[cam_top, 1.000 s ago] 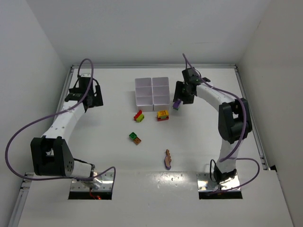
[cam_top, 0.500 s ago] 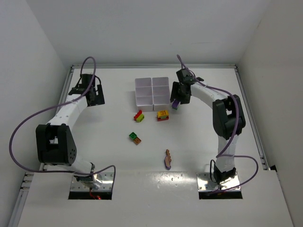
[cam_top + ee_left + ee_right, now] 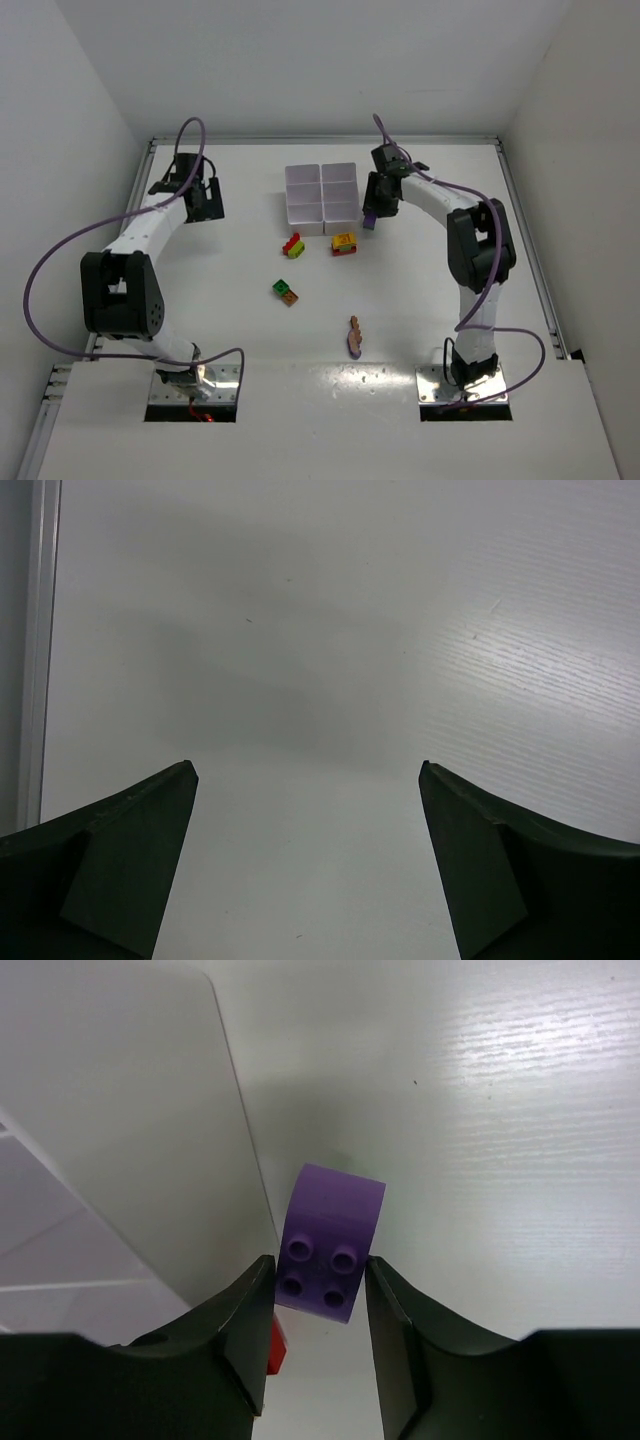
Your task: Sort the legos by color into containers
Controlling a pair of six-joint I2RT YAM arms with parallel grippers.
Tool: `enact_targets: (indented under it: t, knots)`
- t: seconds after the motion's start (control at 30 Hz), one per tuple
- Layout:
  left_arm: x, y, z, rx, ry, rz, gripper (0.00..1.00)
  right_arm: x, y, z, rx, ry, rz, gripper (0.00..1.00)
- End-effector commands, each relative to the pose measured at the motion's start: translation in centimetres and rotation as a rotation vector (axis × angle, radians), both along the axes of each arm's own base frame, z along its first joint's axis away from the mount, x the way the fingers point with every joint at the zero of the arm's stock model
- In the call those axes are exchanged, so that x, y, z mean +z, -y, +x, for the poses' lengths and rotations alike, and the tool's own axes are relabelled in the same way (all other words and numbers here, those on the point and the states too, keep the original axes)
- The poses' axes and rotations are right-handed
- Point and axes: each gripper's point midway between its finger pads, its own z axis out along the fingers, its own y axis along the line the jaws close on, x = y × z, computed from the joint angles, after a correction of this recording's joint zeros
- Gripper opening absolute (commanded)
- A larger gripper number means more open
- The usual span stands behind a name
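So the right gripper [image 3: 317, 1263] is clamped on a purple brick [image 3: 330, 1230], one finger pressed against each side. Its four studs face back at the wrist camera, and its longer side runs away from the fingers toward the table, leaning slightly right in that view. It hangs just beside the right-hand outer wall of the tray [image 3: 130, 1130], next to the near compartment on that side and outside it, not over it. To the brick's right there's only open white table [image 3: 440, 270], plenty of room that way, while the tray wall crowds its left. A bit of red shows past the left finger, too cut off to tell what it is. From above, a yellow-and-red clump [image 3: 343, 243] and a red-green-yellow clump [image 3: 293, 245] sit just in front of the tray, a green-and-orange pair [image 3: 285, 291] lies nearer the arms, and a small brownish thing [image 3: 354, 337] that I can't make out sits nearer again. The left gripper [image 3: 305, 770] has its jaws wide apart over bare table near the far left corner, close to the metal edge rail [image 3: 40, 630], gripping nothing. Plain white walls box the table in.
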Motion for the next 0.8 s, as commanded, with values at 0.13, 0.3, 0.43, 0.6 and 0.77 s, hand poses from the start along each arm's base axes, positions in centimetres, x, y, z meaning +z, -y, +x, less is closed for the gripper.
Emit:
enact_targets:
  t: [0.13,0.3,0.43,0.6,0.77]
  knots:
    - [1.8,-0.1,1.1,-0.004,0.048,-0.011,1.0,0.0,0.3,1.6,-0.028,0.035,-0.018,0.41]
    - [1.8,0.1,1.1,-0.01,0.048,-0.02,1.0,-1.2,1.4,0.4,-0.025,0.003,-0.049,0.32]
    - [1.9,1.2,0.6,-0.089,0.045,-0.051,1.0,0.8,1.5,0.7,0.016,0.055,-0.057,0.08]
    - [4.5,6.6,-1.2,-0.404,0.162,-0.235,1.0,5.5,2.2,0.6,0.115,0.116,0.047,0.0]
    - [7.7,13.7,-5.5,-0.833,0.276,-0.46,0.97,12.3,-0.6,-2.5,0.488,0.148,0.459,0.0]
